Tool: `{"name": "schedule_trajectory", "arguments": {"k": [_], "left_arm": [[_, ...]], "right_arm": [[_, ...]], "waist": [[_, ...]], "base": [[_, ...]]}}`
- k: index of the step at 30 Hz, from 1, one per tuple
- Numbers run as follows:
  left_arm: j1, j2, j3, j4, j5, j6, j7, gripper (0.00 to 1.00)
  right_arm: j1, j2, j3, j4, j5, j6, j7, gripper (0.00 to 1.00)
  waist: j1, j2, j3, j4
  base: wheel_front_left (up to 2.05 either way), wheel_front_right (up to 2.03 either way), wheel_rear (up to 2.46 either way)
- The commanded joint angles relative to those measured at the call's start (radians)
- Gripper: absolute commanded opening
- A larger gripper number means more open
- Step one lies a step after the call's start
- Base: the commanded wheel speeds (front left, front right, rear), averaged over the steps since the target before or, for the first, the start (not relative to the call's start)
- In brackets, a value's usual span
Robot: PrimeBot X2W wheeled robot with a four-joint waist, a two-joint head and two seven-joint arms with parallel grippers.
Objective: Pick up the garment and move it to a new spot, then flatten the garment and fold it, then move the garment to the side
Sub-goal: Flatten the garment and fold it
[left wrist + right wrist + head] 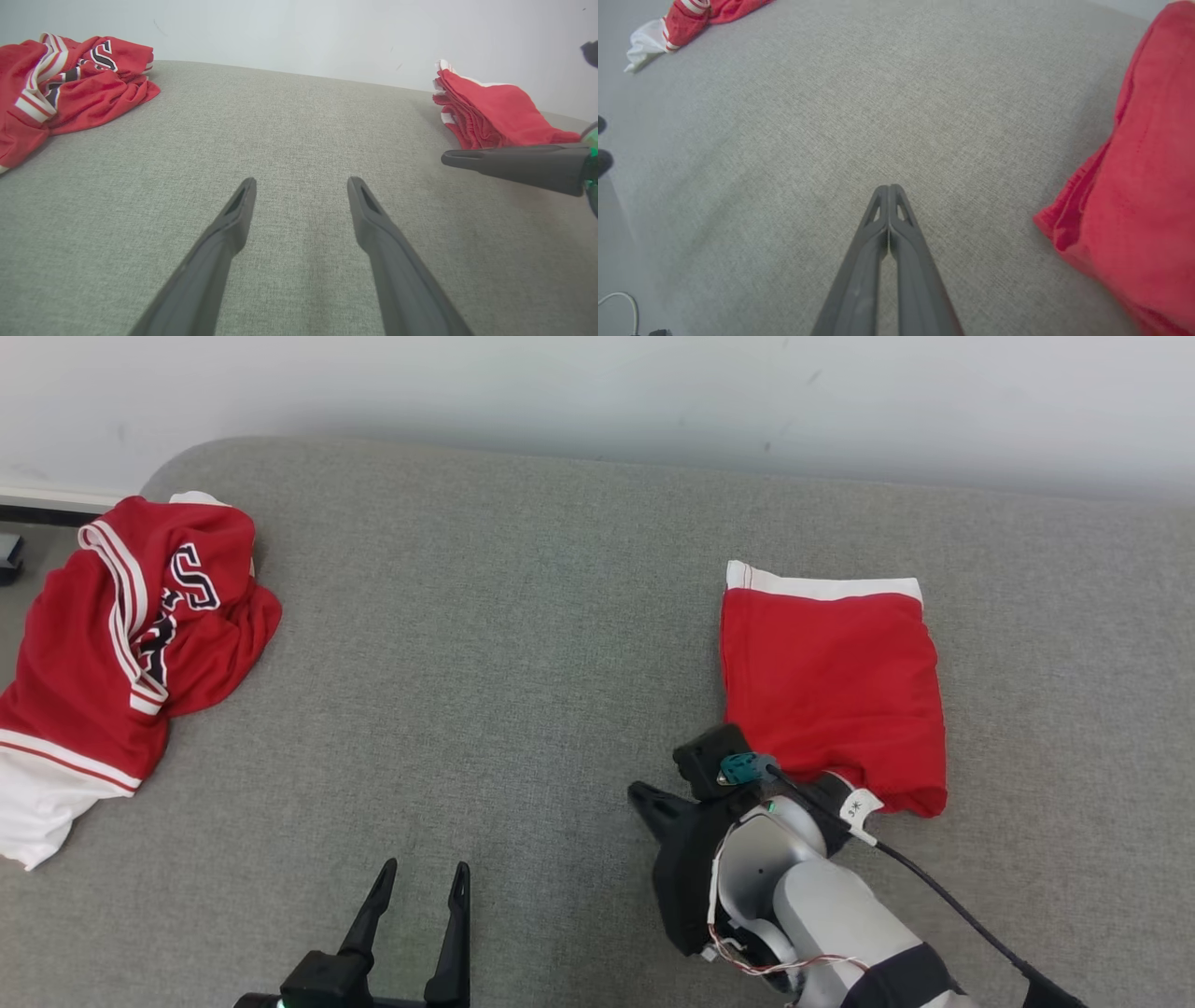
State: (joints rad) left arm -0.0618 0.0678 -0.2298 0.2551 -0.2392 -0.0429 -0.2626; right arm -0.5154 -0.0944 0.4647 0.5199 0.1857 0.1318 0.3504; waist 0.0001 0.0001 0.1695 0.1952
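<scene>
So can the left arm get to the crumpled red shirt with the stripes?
Probably yes. The left gripper is open, and just grey cushion lies between it and the crumpled shirt. The folded red garment and the right gripper sit off on the other side.

Left pincer [423, 877]: two long black tapering fingers, slotted tips.
Right pincer [888, 191]: matching dark fingers, black mount.
Right forearm [822, 905]: pale grey rounded shell, black band at its rear.
Connector [745, 767]: teal, at the forearm's front; black cable [934, 888] with white tag [859, 807] trails back alongside the forearm.
Wires [747, 963]: thin red and white, under the forearm.
</scene>
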Motion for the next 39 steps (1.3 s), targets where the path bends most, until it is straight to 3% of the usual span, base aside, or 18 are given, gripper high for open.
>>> {"name": "schedule_trajectory", "arguments": {"k": [1,3,4,5,9,22,31,39], "left_arm": [[-0.006,-0.003,0.002,0.002,0.001,0.002,-0.003,1.0],[-0.006,-0.003,0.006,-0.002,0.002,0.004,-0.003,1.0],[-0.004,-0.003,0.009,-0.004,0.003,0.006,-0.003,1.0],[0.0,-0.003,0.012,-0.006,0.004,0.006,-0.003,1.0],[0.021,-0.002,0.038,-0.031,0.01,0.016,-0.003,1.0],[0.098,-0.001,0.146,-0.144,0.046,0.028,-0.003,1.0],[0.124,-0.005,0.184,-0.144,0.069,0.015,-0.003,1.0],[0.147,-0.002,0.223,-0.11,0.087,0.004,-0.003,1.0]], "right_arm": [[0.006,0.02,0.014,-0.01,0.051,-0.002,-0.018,0.0],[0.01,0.032,0.024,-0.031,0.094,-0.002,-0.041,0.0],[0.013,0.036,0.024,-0.047,0.111,-0.002,-0.058,0.16],[0.02,0.038,0.019,-0.063,0.124,-0.002,-0.073,0.99],[0.079,0.04,-0.052,-0.145,0.162,-0.002,-0.149,1.0],[0.417,0.046,-0.414,-0.389,0.102,-0.002,-0.446,1.0],[0.515,0.045,-0.538,-0.4,-0.091,-0.002,-0.508,1.0],[0.528,0.044,-0.558,-0.356,-0.077,-0.002,-0.546,1.0]], "waist": [[-0.0001,-0.0001,-0.002,-0.003],[-0.0001,-0.0001,-0.007,-0.006],[-0.0001,-0.0001,-0.012,-0.008],[-0.0001,-0.0001,-0.016,-0.01],[-0.0001,-0.0001,-0.048,-0.026],[-0.0001,-0.0001,-0.138,-0.137],[-0.0001,-0.0001,-0.169,-0.2],[-0.0001,-0.0001,-0.182,-0.237]], "base": [[0.0,0.0,0.0],[0.0,0.0,0.0],[0.0,0.0,0.0],[0.0,0.0,0.0],[0.0,0.0,0.0],[0.0,0.0,0.0],[0.0,0.0,0.0],[0.0,0.0,0.0]]}}
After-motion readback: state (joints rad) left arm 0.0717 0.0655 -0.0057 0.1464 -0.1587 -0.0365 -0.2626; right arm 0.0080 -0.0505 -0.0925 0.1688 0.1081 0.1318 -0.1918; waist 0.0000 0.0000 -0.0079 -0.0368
